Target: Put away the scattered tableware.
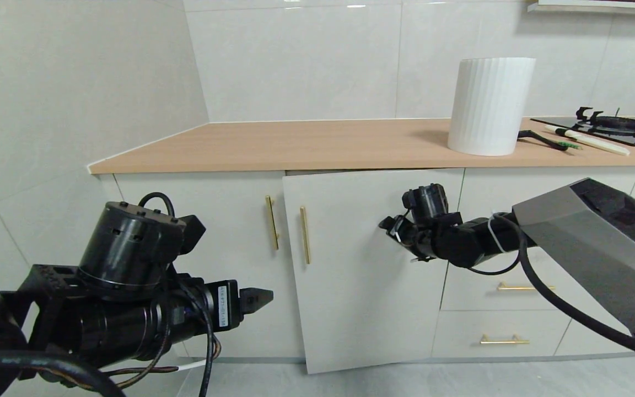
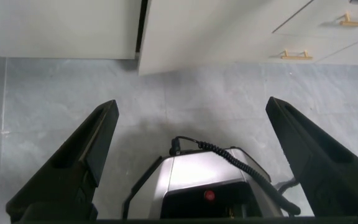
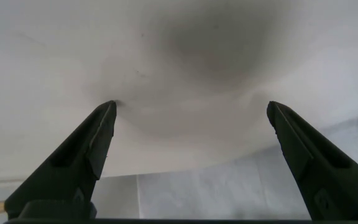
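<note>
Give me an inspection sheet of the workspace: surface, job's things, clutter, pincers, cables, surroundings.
Surface: wooden countertop, things gathered at its right end.
Job's things: black-handled utensil and white utensil lying on the counter between the white ribbed container and the hob.
Clutter: nothing seen.
Pincers: left pincer open, low over the floor; right pincer open, close to the face of the ajar cabinet door; contact cannot be told.
Cables: black cable hanging along the right arm; cable bundle under the left arm.
Surroundings: tiled walls, drawers with gold handles.
</note>
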Controlling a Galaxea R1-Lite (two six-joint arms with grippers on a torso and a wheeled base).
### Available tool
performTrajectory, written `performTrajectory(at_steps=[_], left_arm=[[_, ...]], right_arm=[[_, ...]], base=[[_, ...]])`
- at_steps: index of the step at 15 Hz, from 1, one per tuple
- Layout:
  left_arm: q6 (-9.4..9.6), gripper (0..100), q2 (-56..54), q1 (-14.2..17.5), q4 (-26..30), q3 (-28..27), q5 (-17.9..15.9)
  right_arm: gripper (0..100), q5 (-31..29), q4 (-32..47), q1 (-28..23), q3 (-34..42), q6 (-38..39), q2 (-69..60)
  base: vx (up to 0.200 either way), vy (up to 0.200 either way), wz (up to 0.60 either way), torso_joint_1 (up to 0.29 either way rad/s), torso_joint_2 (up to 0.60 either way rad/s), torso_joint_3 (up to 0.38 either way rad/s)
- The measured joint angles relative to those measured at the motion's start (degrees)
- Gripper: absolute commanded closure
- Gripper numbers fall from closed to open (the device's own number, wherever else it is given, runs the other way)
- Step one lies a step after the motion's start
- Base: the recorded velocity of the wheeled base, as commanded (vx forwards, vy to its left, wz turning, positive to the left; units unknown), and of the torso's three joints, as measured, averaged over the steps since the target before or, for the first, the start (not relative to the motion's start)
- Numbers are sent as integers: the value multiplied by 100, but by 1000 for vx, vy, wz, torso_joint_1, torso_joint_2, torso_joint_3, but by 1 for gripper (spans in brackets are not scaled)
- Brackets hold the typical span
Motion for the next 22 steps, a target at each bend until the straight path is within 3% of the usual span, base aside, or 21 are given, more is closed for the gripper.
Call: performTrajectory(at_steps=[6,14,20,22], left_arm=[[2,0,21,2,-2,0,4],[0,0,0,0,-5,0,9],[30,0,-491,20,-379,-2,33],[213,0,-894,44,-438,23,127]], right_arm=[[0,-328,22,-139,-364,139,254],[0,-341,34,-146,-323,137,212],[0,6,62,33,1229,-358,-1694],[0,82,56,90,2013,-716,-2759]], base=[[0,0,0,0,0,0],[0,0,0,0,0,0],[0,0,0,0,0,0],[0,0,0,0,0,0]])
